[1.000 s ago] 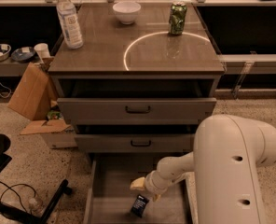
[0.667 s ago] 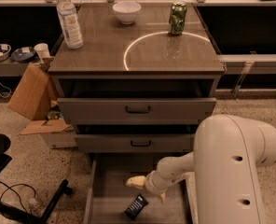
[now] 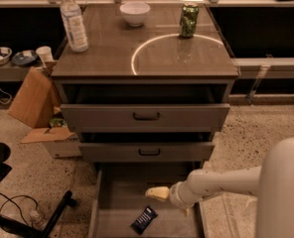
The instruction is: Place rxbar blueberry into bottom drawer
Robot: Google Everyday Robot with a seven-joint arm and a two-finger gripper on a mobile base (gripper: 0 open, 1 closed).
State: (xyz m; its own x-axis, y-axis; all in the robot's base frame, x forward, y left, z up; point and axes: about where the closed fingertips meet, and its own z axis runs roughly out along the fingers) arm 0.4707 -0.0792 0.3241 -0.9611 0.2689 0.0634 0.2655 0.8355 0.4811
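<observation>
My end effector (image 3: 158, 193) hangs over the open bottom drawer (image 3: 118, 195), toward its right side. It holds nothing. It is open.

The rxbar blueberry (image 3: 144, 219) lies flat on the drawer floor, at a slant, near the front. It is close to my end effector but not touching it.

So I think the putting-in step is done, because the bar is in the right place. The next move, I think, is to lift my arm (image 3: 221, 182) up and out of the drawer. I should go gently, so I do not bump the bar or the middle drawer (image 3: 148, 151) just above.

On the top surface (image 3: 152, 58) stand a water bottle (image 3: 73, 21), a white bowl (image 3: 135, 13) and a green can (image 3: 188, 20). I leave them alone.
</observation>
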